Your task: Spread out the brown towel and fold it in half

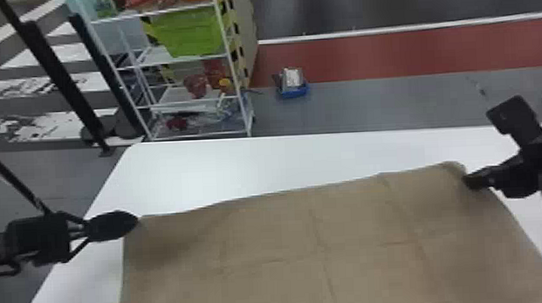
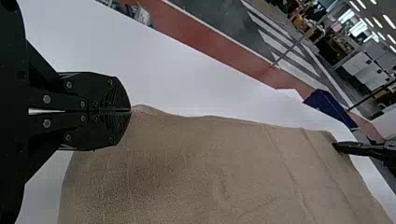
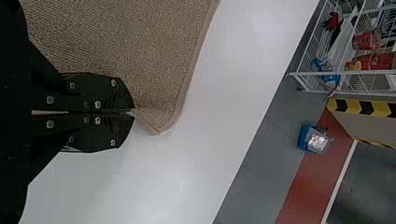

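brown towel (image 1: pixel 360 219), near edge cut off at six o'clock, head view.
left gripper (image 1: pixel 135 221), eight o'clock; right gripper (image 1: pixel 469 181), three o'clock: each clenched on a towel corner.

White rack (image 1: pixel 232 63) holding a green bin (image 1: pixel 188 32), beyond a white tabletop (image 1: pixel 222 164); grey floor (image 1: pixel 368 105), red strip (image 1: pixel 366 57).

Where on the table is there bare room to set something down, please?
The widest bare patch of table lies between the brown towel and the table's far edge; a narrower one borders the towel's left side. Crowded: the towel's far corners, held by the left gripper and right gripper.
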Tool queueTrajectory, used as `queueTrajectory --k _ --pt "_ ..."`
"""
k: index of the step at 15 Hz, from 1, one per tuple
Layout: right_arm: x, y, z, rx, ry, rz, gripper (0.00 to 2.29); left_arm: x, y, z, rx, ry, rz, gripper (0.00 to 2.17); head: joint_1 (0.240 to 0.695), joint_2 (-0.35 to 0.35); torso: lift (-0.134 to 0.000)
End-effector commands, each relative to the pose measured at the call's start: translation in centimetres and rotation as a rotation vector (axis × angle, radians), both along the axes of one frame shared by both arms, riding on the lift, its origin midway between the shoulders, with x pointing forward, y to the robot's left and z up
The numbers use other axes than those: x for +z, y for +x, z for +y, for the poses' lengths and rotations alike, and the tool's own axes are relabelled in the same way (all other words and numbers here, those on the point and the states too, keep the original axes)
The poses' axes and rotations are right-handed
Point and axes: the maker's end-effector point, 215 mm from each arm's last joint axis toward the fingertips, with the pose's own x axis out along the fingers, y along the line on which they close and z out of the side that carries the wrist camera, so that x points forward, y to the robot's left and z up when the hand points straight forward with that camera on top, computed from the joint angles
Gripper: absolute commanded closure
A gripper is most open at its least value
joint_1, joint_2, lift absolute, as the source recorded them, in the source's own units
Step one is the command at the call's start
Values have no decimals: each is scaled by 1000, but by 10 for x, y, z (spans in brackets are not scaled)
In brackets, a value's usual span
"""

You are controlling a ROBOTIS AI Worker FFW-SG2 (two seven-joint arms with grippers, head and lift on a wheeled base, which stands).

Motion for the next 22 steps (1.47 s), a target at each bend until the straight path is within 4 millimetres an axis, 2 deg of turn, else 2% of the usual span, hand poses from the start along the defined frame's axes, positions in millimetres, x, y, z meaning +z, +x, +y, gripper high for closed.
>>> queueTrajectory --k 1,5,10,11,13,16,19,22 --pt "6 -6 -3 9 -4 -30 1197 0 0 -1 -3 2 0 1713 695 183 -124" --pt "35 -22 0 92 11 -128 1197 16 -9 10 -15 6 -49 1737 695 188 -124" --pt "55 -83 -24 259 -52 -208 1197 23 -45 18 -54 41 -116 1737 695 201 -124" --pt "54 -96 -29 281 -62 -209 1197 21 -53 19 -61 54 -128 1737 695 202 -124" --pt "51 -120 -27 390 -97 -219 1197 13 -71 22 -81 84 -115 1737 695 209 -124" --pt "32 -148 -15 508 -123 -192 1197 -4 -91 19 -102 99 -73 1737 695 227 -124" --pt "28 -153 -15 527 -135 -184 1197 -11 -103 12 -131 120 -61 1737 695 248 -124" --pt "45 -164 -26 539 -148 -204 1197 -7 -123 22 -123 159 -51 1737 695 249 -124"
